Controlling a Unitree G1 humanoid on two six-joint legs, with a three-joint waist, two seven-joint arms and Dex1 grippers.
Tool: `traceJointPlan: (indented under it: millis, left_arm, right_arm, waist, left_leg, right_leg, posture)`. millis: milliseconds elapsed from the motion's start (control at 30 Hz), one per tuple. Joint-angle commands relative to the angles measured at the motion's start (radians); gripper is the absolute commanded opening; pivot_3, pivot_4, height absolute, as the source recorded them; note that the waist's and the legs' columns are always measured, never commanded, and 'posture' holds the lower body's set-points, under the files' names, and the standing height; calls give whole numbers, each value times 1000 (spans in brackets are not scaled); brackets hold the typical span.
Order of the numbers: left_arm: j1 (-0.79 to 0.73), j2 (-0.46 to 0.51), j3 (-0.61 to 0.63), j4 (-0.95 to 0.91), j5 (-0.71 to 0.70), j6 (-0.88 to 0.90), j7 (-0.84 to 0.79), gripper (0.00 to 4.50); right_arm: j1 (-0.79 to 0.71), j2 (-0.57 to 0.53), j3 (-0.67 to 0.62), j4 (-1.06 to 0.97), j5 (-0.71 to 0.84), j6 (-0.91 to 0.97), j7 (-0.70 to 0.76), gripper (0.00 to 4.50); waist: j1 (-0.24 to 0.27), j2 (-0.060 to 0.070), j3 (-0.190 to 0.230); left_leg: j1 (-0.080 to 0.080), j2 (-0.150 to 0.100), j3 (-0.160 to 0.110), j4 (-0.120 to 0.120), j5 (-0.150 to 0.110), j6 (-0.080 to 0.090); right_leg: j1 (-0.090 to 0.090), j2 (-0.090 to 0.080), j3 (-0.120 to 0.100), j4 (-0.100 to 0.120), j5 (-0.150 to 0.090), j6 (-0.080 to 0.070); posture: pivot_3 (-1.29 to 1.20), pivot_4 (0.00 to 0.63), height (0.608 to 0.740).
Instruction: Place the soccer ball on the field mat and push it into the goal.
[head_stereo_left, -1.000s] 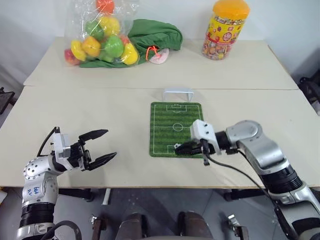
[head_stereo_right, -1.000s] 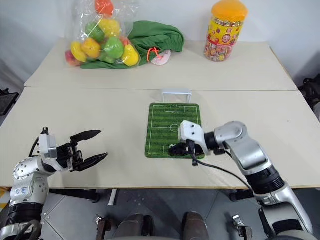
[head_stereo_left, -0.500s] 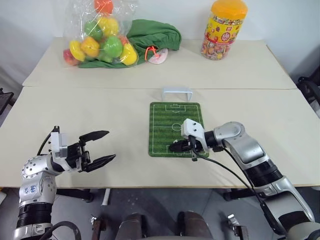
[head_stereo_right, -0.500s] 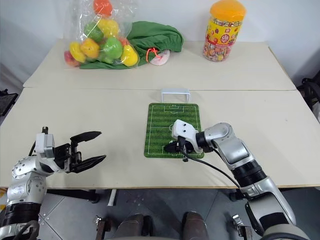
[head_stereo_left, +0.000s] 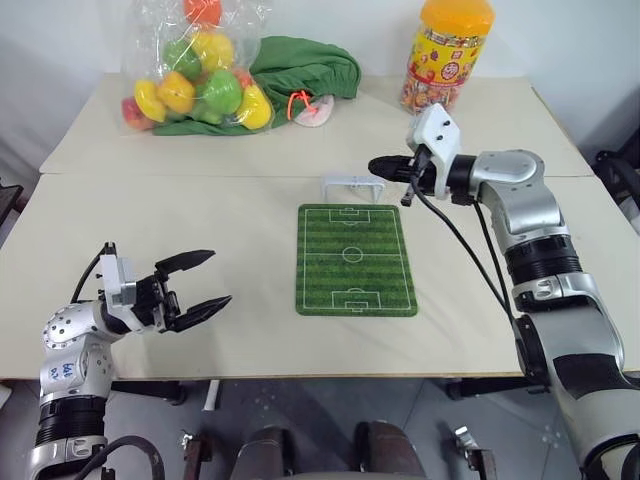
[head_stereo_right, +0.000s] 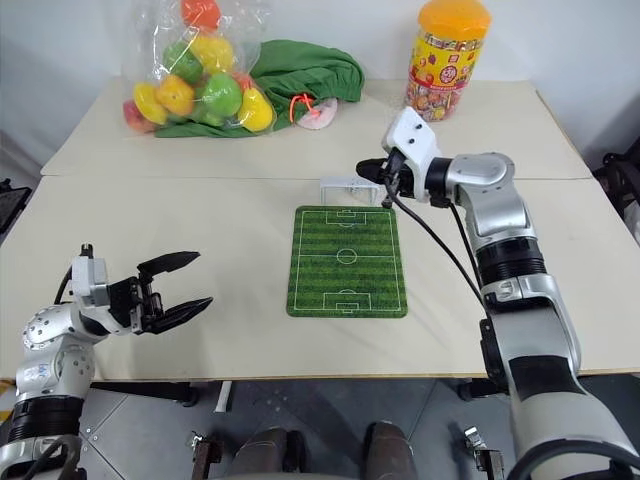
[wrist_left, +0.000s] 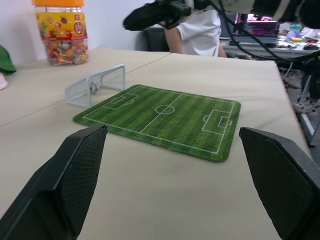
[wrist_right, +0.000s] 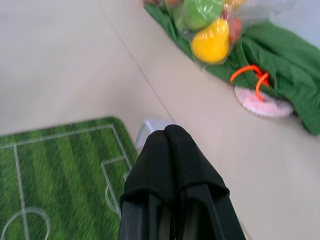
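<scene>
In the head views the field mat (head_stereo_left: 356, 259) lies flat near the middle of the near table, its far short edge just before the goal (head_stereo_left: 354, 185). The right gripper (head_stereo_left: 378, 166) hangs in the air above the goal's right end, its two black fingers pressed together. The soccer ball can be made out in the goal; the gripper's arm crosses the goal's right post, and whether anything lies behind it cannot be told. The left gripper (head_stereo_left: 205, 282) hovers off the mat's left side, well apart from it, fingers spread with nothing between them. On the far table a bag of colourful toy fruit (head_stereo_left: 193, 73) leans against a green cloth bundle (head_stereo_left: 305, 70); the bag's top is cut off. A candy jar (head_stereo_left: 446, 56) stands to the right.

A second ago the right gripper sat low at the mat's near edge; now it is up at the far end.

The left wrist view shows the mat and the goal's netting side-on, the left fingers (wrist_left: 75, 175) wide apart, and a person's white sleeve (wrist_left: 197, 32) behind, mostly hidden.

The right wrist view shows the closed fingers (wrist_right: 172, 160) covering part of the goal; the soccer ball cannot be found there.
</scene>
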Motion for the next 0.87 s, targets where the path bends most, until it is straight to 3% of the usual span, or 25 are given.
traceJointPlan:
  millis: [33,133,500,667,867]
  left_arm:
    - [-16,-1,34,17,21,29,119,4500]
    - [-8,2,50,20,39,42,204,4500]
    - [78,60,138,8,2,49,184,4500]
    - [124,103,178,10,-28,84,129,4500]
    - [107,97,186,23,-19,52,127,4500]
  right_arm:
    - [91,-100,-35,-109,46,113,96,199]
    - [197,-168,-83,-111,74,90,138,781]
    - [491,-311,-292,-55,238,-32,361,4476]
    - [573,-364,-309,19,185,-149,350,4476]
    - [589,-333,-351,2,236,-89,284,4476]
  waist:
    - [4,0,0]
    - [5,0,0]
    - [3,-1,0]
    - [6,-1,0]
    - [6,0,1]
  left_leg:
    - [0,0,0,0,0,0]
    - [-1,0,0,1,0,0]
    - [1,1,4,2,0,1]
    - [2,3,4,2,0,1]
    - [2,3,5,3,0,1]
  right_leg:
    - [0,0,0,0,0,0]
    - [0,-1,0,0,0,0]
    - [1,0,1,-2,0,0]
    - [2,0,2,-2,0,0]
    - [2,0,3,-2,0,0]
  posture:
    - [0,150,740]
    - [0,150,740]
    - [0,150,740]
    - [0,150,740]
    - [0,150,740]
